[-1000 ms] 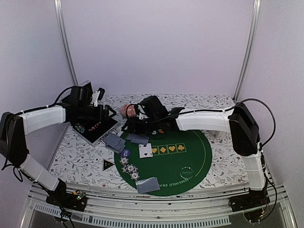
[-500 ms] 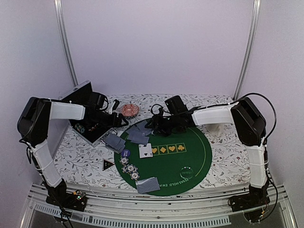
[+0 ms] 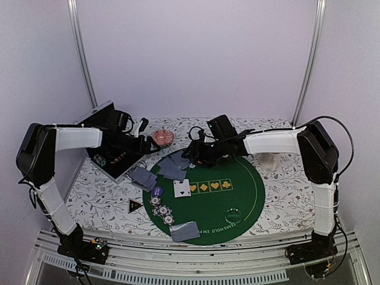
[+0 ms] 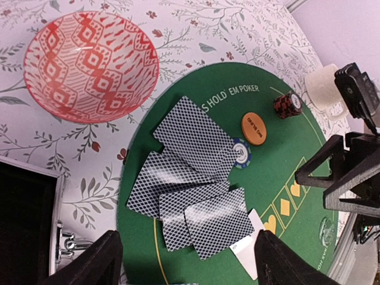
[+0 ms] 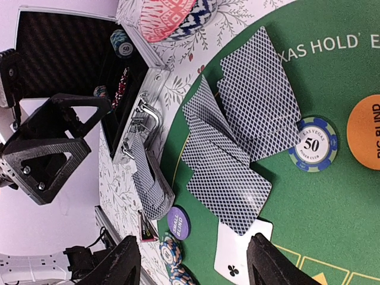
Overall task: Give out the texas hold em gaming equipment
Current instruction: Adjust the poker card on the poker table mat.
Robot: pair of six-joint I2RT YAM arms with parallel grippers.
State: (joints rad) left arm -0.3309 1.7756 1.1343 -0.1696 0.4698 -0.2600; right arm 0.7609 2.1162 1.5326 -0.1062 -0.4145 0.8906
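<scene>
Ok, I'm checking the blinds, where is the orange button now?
In the left wrist view the orange button lies on the green mat, between the blue chip and the dark red chips, just right of the face-down cards.

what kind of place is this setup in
Probably a robot test booth, not a card room: poker mat on a floral tablecloth, plain walls with aluminium posts, left arm and right arm over it.
</scene>
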